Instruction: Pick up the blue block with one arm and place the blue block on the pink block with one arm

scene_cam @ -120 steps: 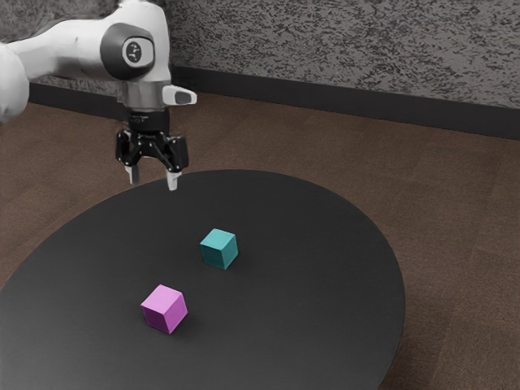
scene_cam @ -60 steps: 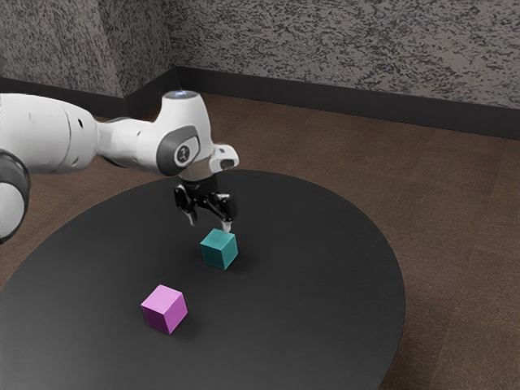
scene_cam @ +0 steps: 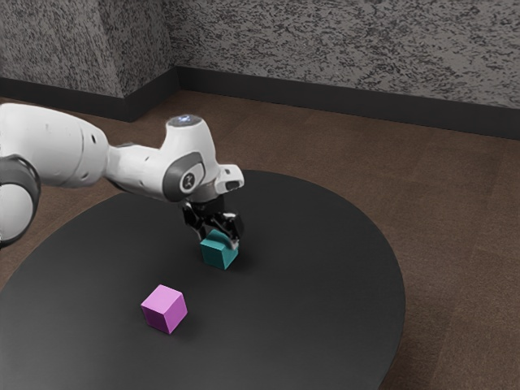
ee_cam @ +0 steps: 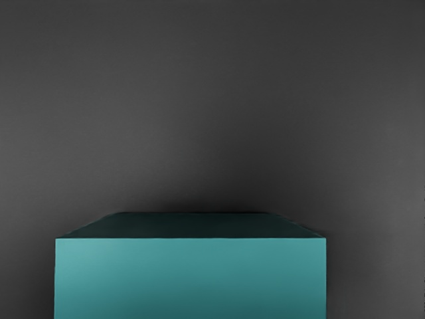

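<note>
Logging gripper [scene_cam: 218,232] down at the blue block [scene_cam: 221,253]

Exterior view: finding the white arm [scene_cam: 122,166] reaching in from the exterior view's left, bent low over the round black table [scene_cam: 325,268], with the hand pointed downward and tilted a little. Placing the gripper right at the top of the blue block, covering part of its upper edge. Cannot tell the claw's state: contact with the block's sides is hidden by the hand, so entering neither open nor closed. Locating the blue block on the table, near the middle and somewhat toward the far side. Teal in colour, one corner turned to the camera, base resting on the surface. Locating the pink block [scene_cam: 164,309] nearer the camera and toward the exterior view's left of the blue one. Well apart from it, also resting flat on the table. Noting brown floor [scene_cam: 439,187] around the table and a speckled grey wall [scene_cam: 366,41] with dark skirting behind.

Wrist view: seeing the blue block [ee_cam: 190,279] close under the hand, with one bright teal face and, beyond it, a darker face. Edges square to the hand. Seeing bare black table [ee_cam: 212,100] past the block.
</note>
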Controlling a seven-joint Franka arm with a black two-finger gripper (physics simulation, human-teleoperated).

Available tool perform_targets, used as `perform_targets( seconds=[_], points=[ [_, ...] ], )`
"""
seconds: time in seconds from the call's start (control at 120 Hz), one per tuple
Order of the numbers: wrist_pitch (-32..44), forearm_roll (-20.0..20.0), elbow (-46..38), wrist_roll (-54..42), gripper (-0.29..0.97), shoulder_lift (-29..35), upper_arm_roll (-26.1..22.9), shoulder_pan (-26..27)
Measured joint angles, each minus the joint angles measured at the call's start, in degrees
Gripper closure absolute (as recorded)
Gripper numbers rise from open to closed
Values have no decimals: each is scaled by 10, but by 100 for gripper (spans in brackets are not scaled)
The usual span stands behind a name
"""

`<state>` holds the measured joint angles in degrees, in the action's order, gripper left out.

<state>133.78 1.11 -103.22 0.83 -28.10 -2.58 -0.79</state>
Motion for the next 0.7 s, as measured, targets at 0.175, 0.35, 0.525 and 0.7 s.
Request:
perform_targets(
  seconds=[0.175, 0.35, 0.525, 0.7],
  points=[
    [6, 8, 1, -4, 5, -10, 3, -2],
    [9, 14, 2, -5, 21, -17, 3, -2],
    [8, 16, 3, -4, 32, -16, 4, -2],
    [-27, 6, -54, 3, 34, 99, 5, -1]
  ],
)
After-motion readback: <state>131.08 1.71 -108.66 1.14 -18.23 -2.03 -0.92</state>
